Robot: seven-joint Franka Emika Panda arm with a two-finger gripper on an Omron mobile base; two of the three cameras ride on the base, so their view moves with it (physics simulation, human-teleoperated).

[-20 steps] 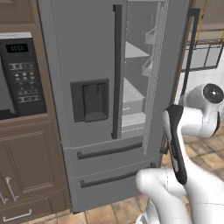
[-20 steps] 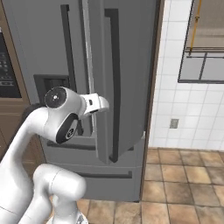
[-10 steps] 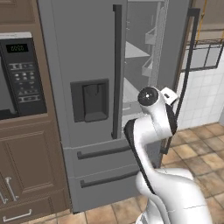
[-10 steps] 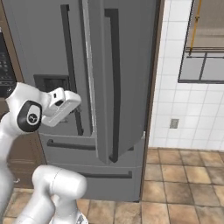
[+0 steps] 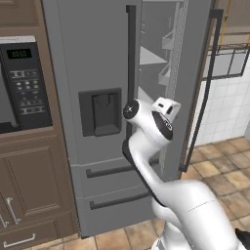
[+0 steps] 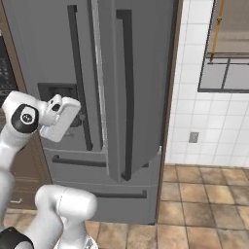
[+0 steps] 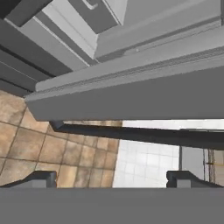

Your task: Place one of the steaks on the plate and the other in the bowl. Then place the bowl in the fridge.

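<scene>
Before the fridge (image 5: pixel 102 58), the arm has its hand raised at about dispenser (image 5: pixel 100 111) height, just left of the open right door (image 6: pixel 141 87). The gripper (image 7: pixel 111 177) has its fingers spread as wide as they go and nothing between them; in the hand view it looks along the door's edge toward the tiled floor (image 7: pixel 65 153) and wall.

The right door stands ajar, its dark handle (image 5: pixel 202 88) swung out toward the window side, and pale shelves (image 5: pixel 163 58) show through the gap in the left base view. Whether the bowl sits on one of them I cannot tell; no steak or plate is to be seen either.

My reading is that the job here concerns the door itself, most likely pushing it open wider so the bowl can go in. To do that well, I would bring the hand into the gap, to the door's inner face, near the handle side and away from the hinge, and press with a flat part of the fingers, not a tip. Keep the elbow and forearm clear of the door as it swings open.
</scene>
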